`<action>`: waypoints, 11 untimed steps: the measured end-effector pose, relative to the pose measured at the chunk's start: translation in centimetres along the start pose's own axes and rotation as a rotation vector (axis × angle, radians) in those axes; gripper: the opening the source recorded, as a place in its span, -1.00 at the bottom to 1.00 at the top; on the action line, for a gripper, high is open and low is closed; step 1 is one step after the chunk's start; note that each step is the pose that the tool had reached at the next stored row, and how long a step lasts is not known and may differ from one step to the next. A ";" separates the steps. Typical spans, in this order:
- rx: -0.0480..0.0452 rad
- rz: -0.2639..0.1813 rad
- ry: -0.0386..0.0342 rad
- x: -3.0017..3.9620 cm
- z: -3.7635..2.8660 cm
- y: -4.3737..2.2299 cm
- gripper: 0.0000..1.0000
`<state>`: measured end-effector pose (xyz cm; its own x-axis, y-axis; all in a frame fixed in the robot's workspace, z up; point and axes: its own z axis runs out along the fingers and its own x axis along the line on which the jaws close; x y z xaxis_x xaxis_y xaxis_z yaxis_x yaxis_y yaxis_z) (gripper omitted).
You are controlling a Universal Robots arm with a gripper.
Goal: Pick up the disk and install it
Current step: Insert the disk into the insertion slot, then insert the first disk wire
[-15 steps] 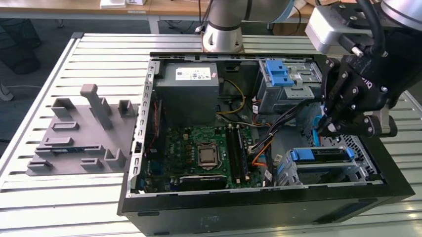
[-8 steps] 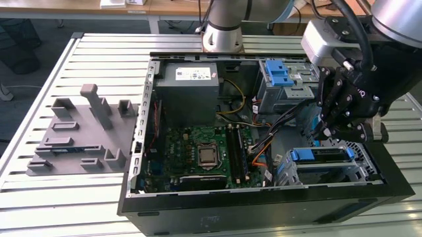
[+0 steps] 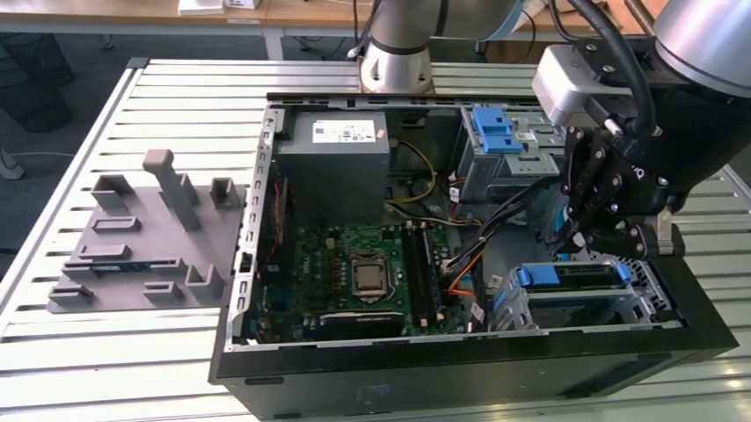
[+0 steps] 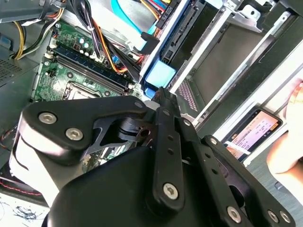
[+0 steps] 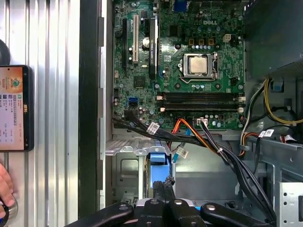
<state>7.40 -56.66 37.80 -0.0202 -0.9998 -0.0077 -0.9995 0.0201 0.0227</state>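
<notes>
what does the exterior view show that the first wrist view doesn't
Exterior view: a grey tray on the table at its left, and the arm's base behind the case. First wrist view: a phone on the table beside the case, a hand by it. Both: the motherboard, and the gripper by the disk.

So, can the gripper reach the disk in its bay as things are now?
Probably yes. The gripper hangs directly over the disk in the open case; the cables run close beside it.
</notes>
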 end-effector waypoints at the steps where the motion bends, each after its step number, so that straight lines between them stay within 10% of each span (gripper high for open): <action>1: 0.0000 0.000 0.0000 0.00 0.00 0.00 -0.76; 11: 0.0000 0.000 -0.0001 0.00 0.03 -0.05 -0.76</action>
<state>7.45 -56.66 37.77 -0.0202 -0.9998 -0.0078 -0.9995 0.0200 0.0227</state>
